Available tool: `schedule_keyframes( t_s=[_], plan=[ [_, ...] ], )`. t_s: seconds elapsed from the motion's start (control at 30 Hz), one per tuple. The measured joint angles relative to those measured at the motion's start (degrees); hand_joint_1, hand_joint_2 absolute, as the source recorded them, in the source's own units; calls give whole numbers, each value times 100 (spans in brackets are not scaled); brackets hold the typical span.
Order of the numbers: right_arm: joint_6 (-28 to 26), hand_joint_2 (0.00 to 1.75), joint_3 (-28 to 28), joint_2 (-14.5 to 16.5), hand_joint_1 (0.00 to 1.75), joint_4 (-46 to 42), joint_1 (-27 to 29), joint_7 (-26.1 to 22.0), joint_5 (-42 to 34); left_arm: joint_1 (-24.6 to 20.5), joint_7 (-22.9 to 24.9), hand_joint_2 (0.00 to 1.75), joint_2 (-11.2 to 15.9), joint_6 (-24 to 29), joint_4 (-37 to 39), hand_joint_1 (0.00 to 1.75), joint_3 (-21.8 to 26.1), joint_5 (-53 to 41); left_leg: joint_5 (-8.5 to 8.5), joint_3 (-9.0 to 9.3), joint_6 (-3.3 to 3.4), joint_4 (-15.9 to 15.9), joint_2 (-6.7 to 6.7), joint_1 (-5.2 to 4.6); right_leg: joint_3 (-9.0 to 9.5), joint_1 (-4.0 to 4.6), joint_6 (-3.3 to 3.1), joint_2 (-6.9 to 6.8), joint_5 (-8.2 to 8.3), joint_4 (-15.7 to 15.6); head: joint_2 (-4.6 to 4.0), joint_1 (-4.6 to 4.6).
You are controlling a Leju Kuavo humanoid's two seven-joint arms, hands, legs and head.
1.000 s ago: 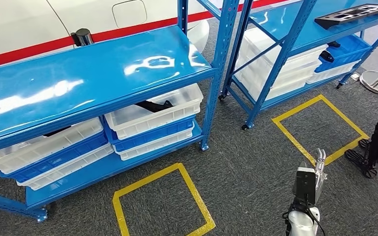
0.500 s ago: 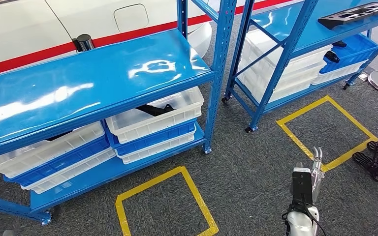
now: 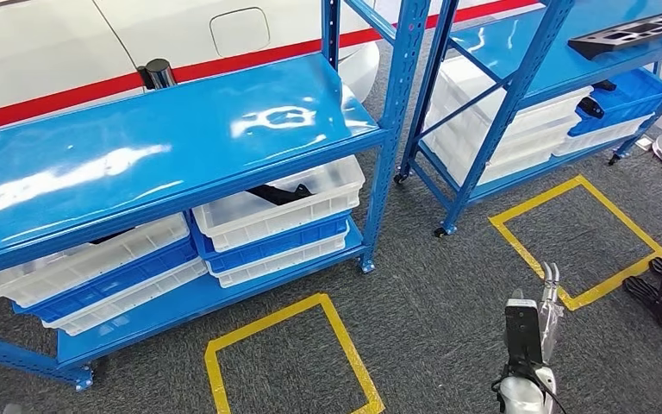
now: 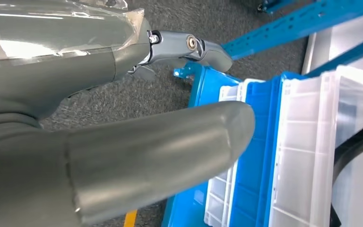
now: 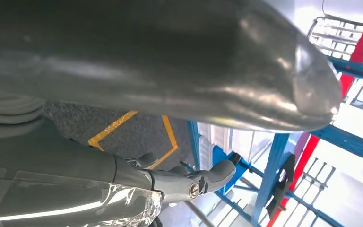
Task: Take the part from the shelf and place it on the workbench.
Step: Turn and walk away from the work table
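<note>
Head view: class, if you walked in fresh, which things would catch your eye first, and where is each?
The glossy blue shelf fills the left half, its top bare, with a dark cylinder behind the back edge. Under it sit stacked white and blue bins, the top white one holding a black part. Low at the right, the right hand hangs over grey carpet beside a yellow floor square.

Factory or warehouse floor: blue steel shelving (image 3: 181, 142), stacked plastic bins (image 3: 276, 216), yellow floor-tape squares (image 3: 289, 358).
</note>
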Motion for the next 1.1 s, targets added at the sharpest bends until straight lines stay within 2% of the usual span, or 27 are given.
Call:
schedule_keyframes(
  t_s=[0.03,0.07,0.1,0.13,0.2,0.23,0.27,0.33,0.4,0.43,0.47,0.5,0.53,0.57,0.6,0.63,0.67,0.7,0.73,0.77,0.8,0.87,0.93,0.97,1.0,1.07,1.1],
  plan=[
    [27,0,-21,7,0,-2,6,0,26,5,0,0,3,-1,1,0,0,0,-20,-4,-40,33,-52,24,216,-40,85,56,156,-417,0,1],
    [51,0,-35,16,0,-2,8,1,49,7,0,0,13,-2,1,0,0,0,-48,-17,-91,75,-103,36,413,-59,133,126,271,-790,0,5],
    [76,0,-49,26,0,-6,14,2,75,9,-1,0,24,-2,1,0,0,-1,-75,-34,-142,117,-150,44,567,-72,129,175,345,-1060,0,7],
    [95,0,-60,38,0,-9,22,2,97,14,-1,0,37,-2,1,0,0,-1,-92,-51,-189,145,-189,47,644,-68,84,206,366,-1185,0,9],
    [126,0,-79,64,0,-16,21,1,130,41,-1,0,64,-8,2,0,0,-2,-90,-73,-257,147,-253,61,663,-43,-55,137,368,-1184,0,9],
    [137,0,-86,79,0,-16,6,1,145,57,0,0,78,-11,3,0,0,-2,-99,-80,-283,160,-234,72,666,-45,-104,101,375,-1186,0,10],
    [144,0,-91,91,0,-16,-12,0,160,68,0,0,92,-15,3,0,0,-2,-153,-117,-310,238,-156,78,671,-55,-149,60,377,-1190,0,3],
    [149,0,-109,104,0,-16,-35,0,180,66,0,0,114,-21,3,0,0,-2,-437,-361,-364,745,103,86,681,-60,-228,-38,369,-1198,0,-12],
    [149,0,-132,106,0,-15,-35,0,183,67,0,0,124,-29,4,0,0,-2,-774,-780,-404,1541,266,96,684,-31,-273,-162,349,-1198,0,-19],
    [149,0,-139,108,0,-15,-35,0,183,77,0,0,125,-33,4,0,0,-1,-830,-926,-408,1795,292,100,688,-18,-285,-226,340,-1198,0,-20],
    [149,0,-142,109,0,-15,-38,0,184,86,0,0,127,-34,5,0,0,-1,-774,-963,-400,1833,305,101,697,-7,-296,-287,331,-1198,0,-20],
    [149,0,-144,113,0,-15,-42,0,184,93,0,0,131,-34,5,0,0,0,-615,-872,-378,1625,325,98,712,2,-302,-348,319,-1198,0,-20],
    [149,0,-144,119,0,-16,-47,0,185,95,0,0,137,-34,5,0,1,0,-405,-681,-339,1242,394,87,732,10,-306,-403,307,-1198,0,-20],
    [149,0,-145,126,0,-16,-53,0,186,90,0,0,144,-35,5,0,1,-1,-239,-469,-291,823,546,57,754,23,-298,-457,290,-1198,0,-20],
    [149,0,-145,133,0,-16,-59,0,186,82,-1,0,149,-36,5,0,0,-1,-125,-301,-250,487,673,24,773,44,-279,-512,270,-1199,0,-18],
    [149,0,-146,136,0,-16,-65,0,187,73,-1,0,154,-38,5,0,-1,-2,-81,-206,-217,290,768,-12,787,60,-255,-566,253,-1200,0,-16],
    [149,0,-148,138,0,-16,-70,0,189,66,-2,0,158,-39,5,0,-2,-2,-90,-183,-198,222,792,-43,801,71,-225,-627,237,-1207,0,-15],
    [149,0,-150,140,0,-16,-76,0,189,66,-2,0,162,-40,5,0,-2,-2,-84,-191,-186,209,714,-58,820,80,-197,-691,226,-1219,0,-15],
    [149,0,-152,146,0,-17,-84,0,190,71,-2,0,167,-40,5,0,-2,-2,-64,-172,-162,178,641,-45,829,74,-168,-696,209,-1217,0,-14],
    [149,0,-152,152,0,-19,-93,0,192,74,-3,0,169,-38,5,0,-2,-2,-40,-146,-133,140,572,-30,824,71,-148,-609,172,-1174,0,-10],
    [149,0,-153,153,0,-20,-100,-1,195,66,-3,0,169,-31,6,0,-1,-1,-11,-120,-102,102,501,-10,764,68,-147,-461,88,-1022,0,-9],
    [149,0,-161,133,0,-15,-105,-1,196,38,-4,0,162,0,9,0,0,3,15,-97,-61,71,349,11,450,55,-184,-142,-190,-374,0,3],
    [148,0,-175,110,0,1,-106,0,187,25,-3,0,158,29,23,0,1,19,14,-98,-50,75,177,10,63,52,-189,-54,-397,313,0,9],
    [147,0,-179,107,0,7,-109,0,184,26,-3,0,157,34,31,0,1,31,12,-95,-51,79,88,9,-29,52,-154,-45,-376,410,0,9],
    [146,0,-180,101,0,10,-114,0,181,28,-2,0,157,37,41,0,2,46,7,-88,-56,83,6,10,-6,50,-100,-37,-254,265,0,8],
    [146,0,-180,85,0,10,-133,0,178,28,-2,0,160,39,64,0,5,63,-14,-72,-86,104,-138,17,280,34,7,9,136,-515,0,11],
    [146,0,-181,76,0,11,-145,0,174,29,-2,0,166,47,86,0,8,66,-36,-72,-113,127,-195,11,420,28,16,36,291,-873,0,11]
  ],
)
